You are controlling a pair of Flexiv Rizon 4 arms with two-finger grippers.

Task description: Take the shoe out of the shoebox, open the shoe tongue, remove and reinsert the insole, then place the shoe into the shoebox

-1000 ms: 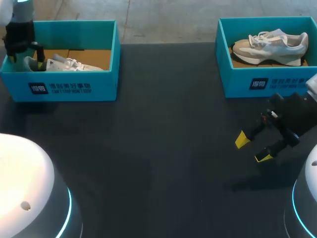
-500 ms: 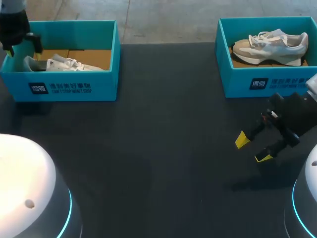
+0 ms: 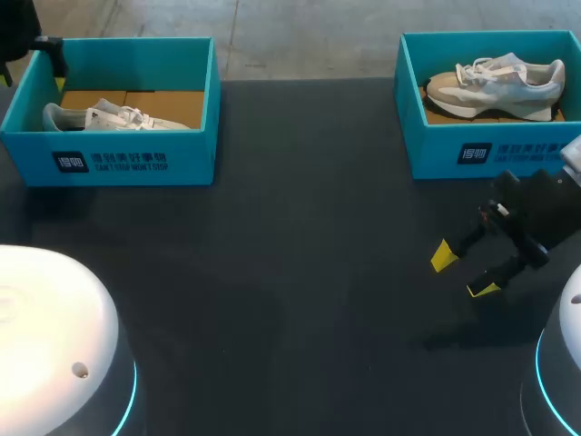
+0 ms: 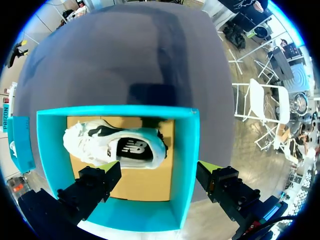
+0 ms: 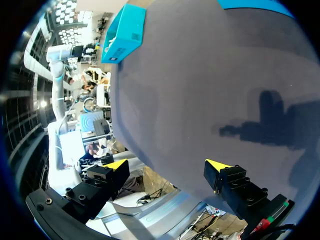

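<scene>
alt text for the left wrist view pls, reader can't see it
The left gripper hangs open above a teal shoebox on a dark table, looking down at a white shoe with black markings that lies inside on the brown cardboard floor, its opening facing up. One finger is over the box's inside, the other beyond its wall.

We see only a dark part of the left arm (image 3: 18, 32) at the far-left corner. The near wall of the left shoebox (image 3: 186, 150) hides the lower side of its shoe (image 3: 107, 117). The right shoebox (image 3: 522, 150) runs past the right edge.

Overhead and left-wrist views, shared shoebox (image 3: 191, 159)
</scene>
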